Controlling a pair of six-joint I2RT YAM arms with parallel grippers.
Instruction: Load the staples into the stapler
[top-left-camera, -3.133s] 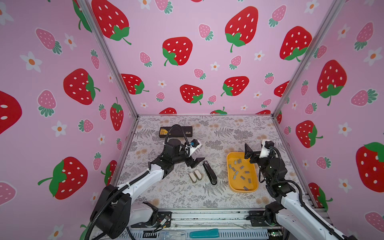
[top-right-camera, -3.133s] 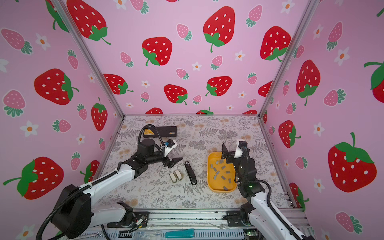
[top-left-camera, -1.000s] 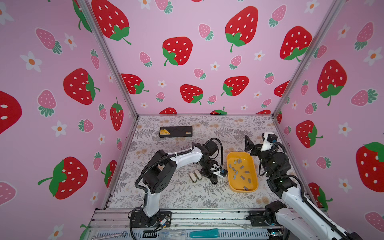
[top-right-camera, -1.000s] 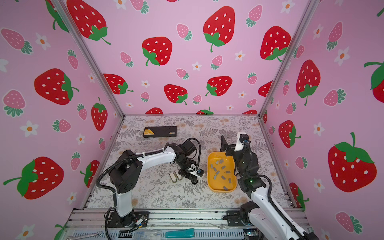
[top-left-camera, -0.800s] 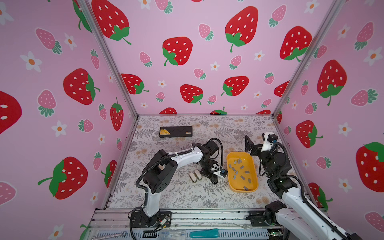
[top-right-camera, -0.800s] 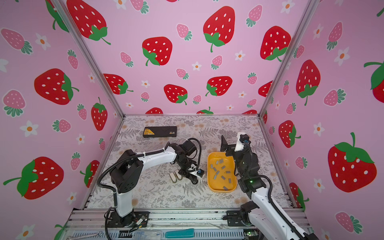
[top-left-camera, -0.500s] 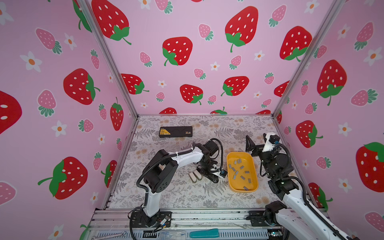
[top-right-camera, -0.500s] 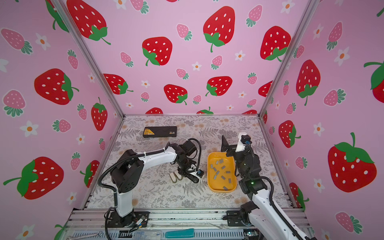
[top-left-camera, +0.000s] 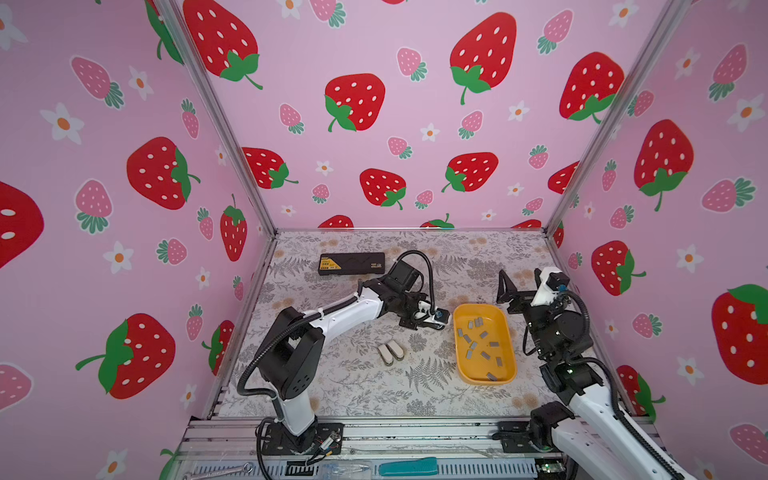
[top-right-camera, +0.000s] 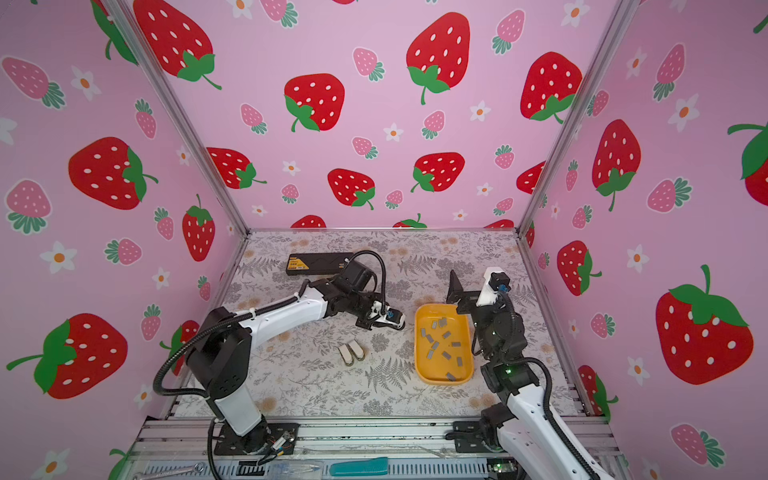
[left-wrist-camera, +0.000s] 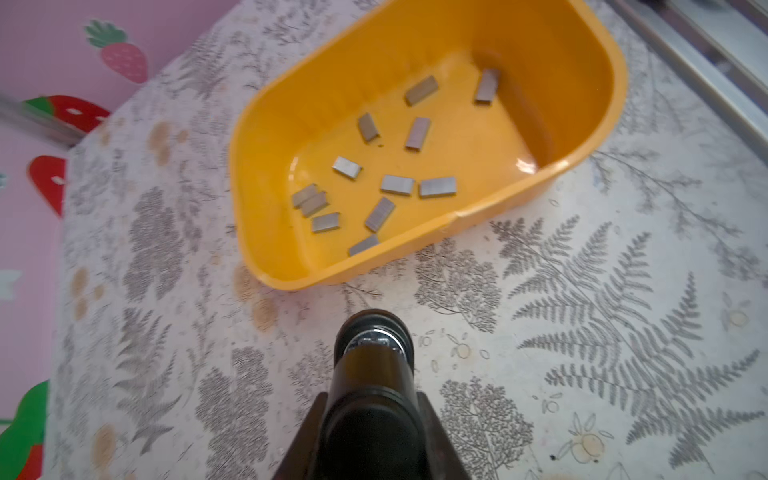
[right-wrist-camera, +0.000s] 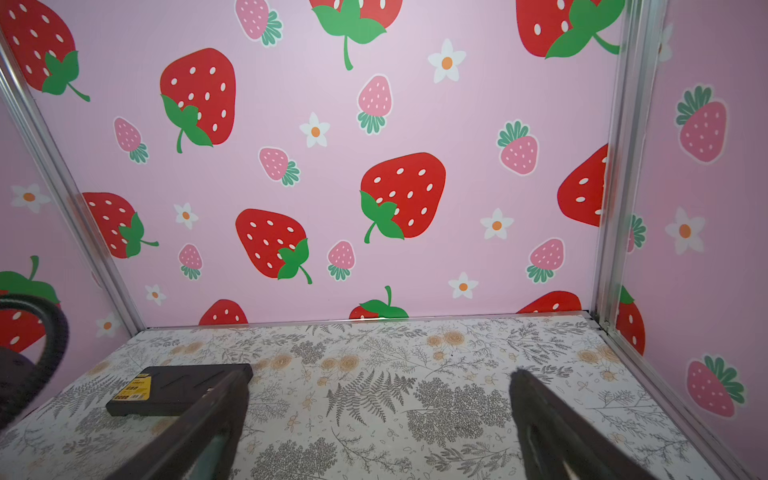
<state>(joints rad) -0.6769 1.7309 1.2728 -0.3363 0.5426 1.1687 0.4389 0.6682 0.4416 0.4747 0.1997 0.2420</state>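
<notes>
Left gripper (left-wrist-camera: 370, 419) pinches the stapler (left-wrist-camera: 374, 361) by one end, right gripper (right-wrist-camera: 378, 382) spread wide: you risk it pivoting into the tray (left-wrist-camera: 266, 124).

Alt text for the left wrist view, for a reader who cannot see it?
The left gripper is closed on a black stapler whose metal-tipped nose points toward a yellow tray just ahead. About a dozen short grey staples lie scattered loose in the tray, which sits on a fern-patterned table.

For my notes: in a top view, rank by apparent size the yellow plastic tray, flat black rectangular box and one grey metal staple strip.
1. yellow plastic tray
2. flat black rectangular box (farther back)
3. grey metal staple strip
</notes>
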